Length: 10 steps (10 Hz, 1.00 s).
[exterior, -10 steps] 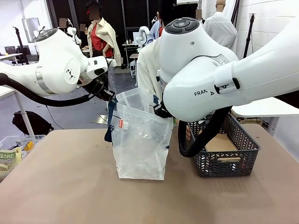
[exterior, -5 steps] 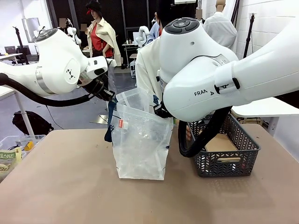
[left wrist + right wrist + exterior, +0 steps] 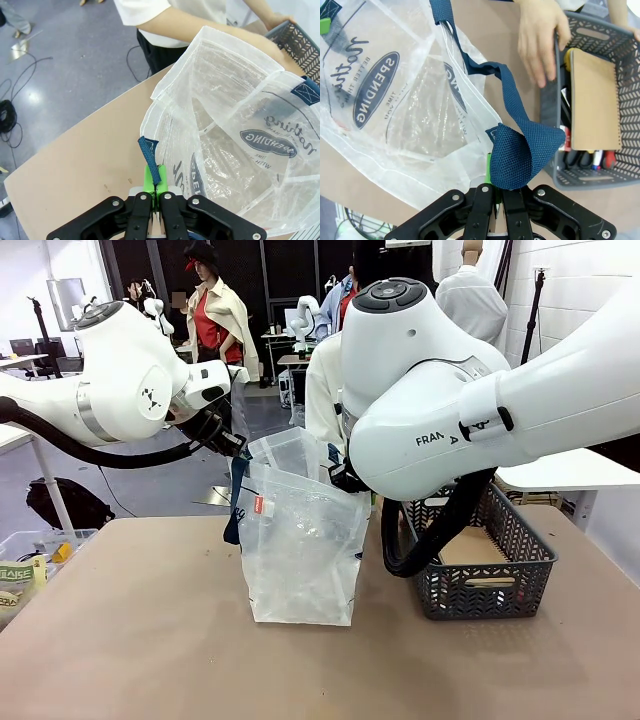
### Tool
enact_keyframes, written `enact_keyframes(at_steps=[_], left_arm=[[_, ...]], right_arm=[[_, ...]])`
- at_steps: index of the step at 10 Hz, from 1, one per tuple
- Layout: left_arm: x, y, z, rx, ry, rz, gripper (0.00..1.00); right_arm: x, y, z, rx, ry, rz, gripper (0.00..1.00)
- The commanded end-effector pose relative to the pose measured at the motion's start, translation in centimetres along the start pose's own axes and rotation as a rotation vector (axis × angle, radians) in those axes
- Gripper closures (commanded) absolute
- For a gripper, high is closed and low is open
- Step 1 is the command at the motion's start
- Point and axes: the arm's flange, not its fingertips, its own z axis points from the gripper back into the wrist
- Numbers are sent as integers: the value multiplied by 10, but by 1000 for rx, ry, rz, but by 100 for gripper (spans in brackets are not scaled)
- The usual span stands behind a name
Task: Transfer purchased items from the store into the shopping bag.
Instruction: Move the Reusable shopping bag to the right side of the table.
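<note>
— Brown desk [image 3: 150,640], a workshop with racks and a grey floor behind it. Where's the shopping bag [image 3: 300,550]?
— Upright in the middle of the desk, its mouth held wide between the two arms. It's frosted plastic, with a small red tag [image 3: 258,505] on its left edge and a black oval logo [image 3: 375,90] on the wall.
— And the left claw [image 3: 156,182]?
— Closed on a navy strap handle [image 3: 150,155] at the bag's rim. The green pads pinch the webbing.
— Right claw [image 3: 492,186]?
— Clamped too, on the other strap [image 3: 517,150], which folds over just above its fingers.
— The store [image 3: 480,590]?
— It's a dark grey lattice basket, just right of the bag on the desk. A flat tan-brown item [image 3: 595,100] lies in it, with small goods [image 3: 587,159] along one edge of it. What those are I cannot tell.
— The person?
— At the far side. One hand [image 3: 540,40] is over the basket wall nearest the bag, fingers spread. Whether it touches I cannot tell. A bare forearm [image 3: 200,25] reaches past the bag's mouth toward the basket's rim.
</note>
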Motion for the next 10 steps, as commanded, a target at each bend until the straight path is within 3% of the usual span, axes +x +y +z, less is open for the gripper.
enact_keyframes(at_steps=[1,10], left_arm=[[1,3,2,4,-4,5,100],[1,3,2,4,-4,5,100]], right_arm=[[-1,-1,-1,-2,4,-7,100],[-1,-1,-1,-2,4,-7,100]])
